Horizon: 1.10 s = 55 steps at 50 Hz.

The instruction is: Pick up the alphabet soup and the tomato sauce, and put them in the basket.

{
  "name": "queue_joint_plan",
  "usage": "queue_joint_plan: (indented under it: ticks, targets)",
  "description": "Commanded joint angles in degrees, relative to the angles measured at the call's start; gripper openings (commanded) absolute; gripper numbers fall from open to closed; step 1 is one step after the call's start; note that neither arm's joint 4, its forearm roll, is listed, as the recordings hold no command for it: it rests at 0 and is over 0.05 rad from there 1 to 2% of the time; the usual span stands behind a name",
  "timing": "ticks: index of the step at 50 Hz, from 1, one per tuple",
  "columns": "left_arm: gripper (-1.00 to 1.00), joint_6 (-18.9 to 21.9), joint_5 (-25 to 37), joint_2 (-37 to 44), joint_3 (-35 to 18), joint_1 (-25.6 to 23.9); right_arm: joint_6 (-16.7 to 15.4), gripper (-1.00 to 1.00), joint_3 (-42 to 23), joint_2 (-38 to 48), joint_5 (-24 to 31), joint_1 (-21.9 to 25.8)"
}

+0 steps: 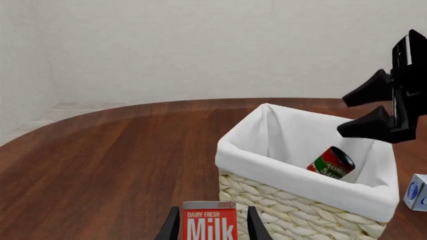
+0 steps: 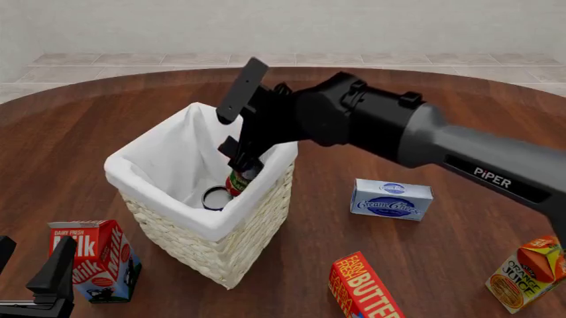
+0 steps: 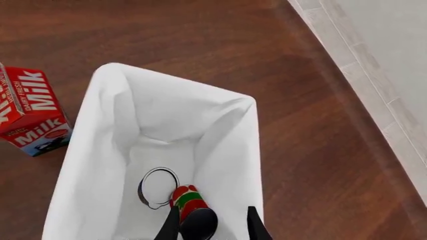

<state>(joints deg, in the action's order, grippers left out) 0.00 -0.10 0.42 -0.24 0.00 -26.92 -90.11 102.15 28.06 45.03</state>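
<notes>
Your basket [image 2: 190, 218] stands on the tabletop [image 2: 106, 132] left of centre, liner folded over its rim, and your right arm reaches over its right side with the right gripper [image 2: 245, 164] just inside the mouth. The tomato sauce [image 3: 190, 200] lies directly below and ahead of those jaws, inside the liner, tilted with its long axis leaning toward the basket wall. The jaws stand spread to either side of it without pinching, so it reads as released; lifting straight up should clear it. On the basket floor just beside it a silver ring shows, probably the top of the alphabet soup [image 3: 158, 187], though no label is visible. Your left gripper [image 1: 210, 225] sits low near the milk carton [image 1: 209, 220], jaws parted short of it, well apart from the basket's contents.
</notes>
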Motion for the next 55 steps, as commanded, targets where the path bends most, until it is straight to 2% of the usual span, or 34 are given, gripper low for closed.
queue_joint_plan:
  ticks: [1, 55]
  targets:
    - [1.00, 0.0, 0.0, 0.0, 0.0, 0.0, -0.3, 1.00, -0.3, -1.3, 0.9, 0.3]
    - [1.00, 0.0, 0.0, 0.0, 0.0, 0.0, -1.9, 1.00, 0.8, -8.3, 3.2, 0.4]
